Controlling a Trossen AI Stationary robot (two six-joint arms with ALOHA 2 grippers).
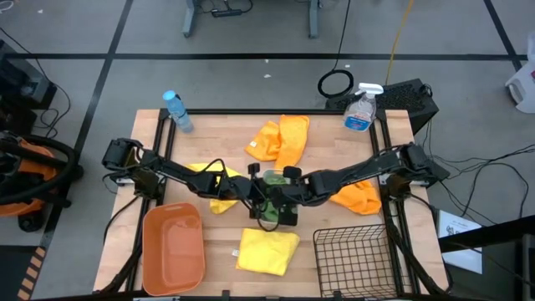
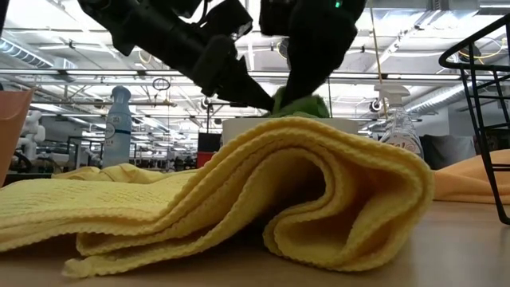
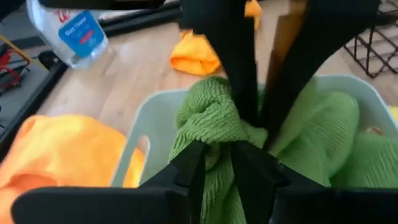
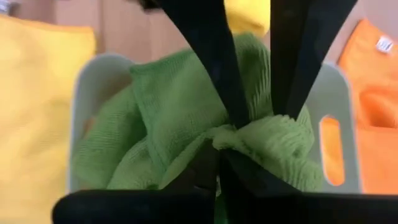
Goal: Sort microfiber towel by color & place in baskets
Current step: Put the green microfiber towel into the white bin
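A green towel (image 3: 211,118) lies bunched in the white bin (image 3: 142,127) at the table's middle. It also shows in the right wrist view (image 4: 168,106) and the low view (image 2: 301,104). My left gripper (image 3: 219,167) and my right gripper (image 4: 217,167) meet over the bin (image 1: 273,219), fingers toward each other, both shut on this towel. The orange tub (image 1: 174,247) stands at the near left and the black wire basket (image 1: 351,259) at the near right. A yellow towel (image 1: 267,251) lies folded between them. My left gripper pinches a bunched fold of the green towel (image 3: 214,134) between its two fingers, coming slanting down from the table's left. The rest of the towel lies in the bin. My right gripper pinches a gathered fold of the same towel (image 4: 249,134) between its fingers, coming slanting down from the table's right, right beside the left fingers. The towel's bulk rests in the bin.
Orange towels (image 1: 280,138) lie at the far middle, an orange towel (image 1: 355,198) at the right, a yellow towel (image 1: 213,186) under the left arm. A water bottle (image 1: 177,110) and a spray bottle (image 1: 361,109) stand at the far edge.
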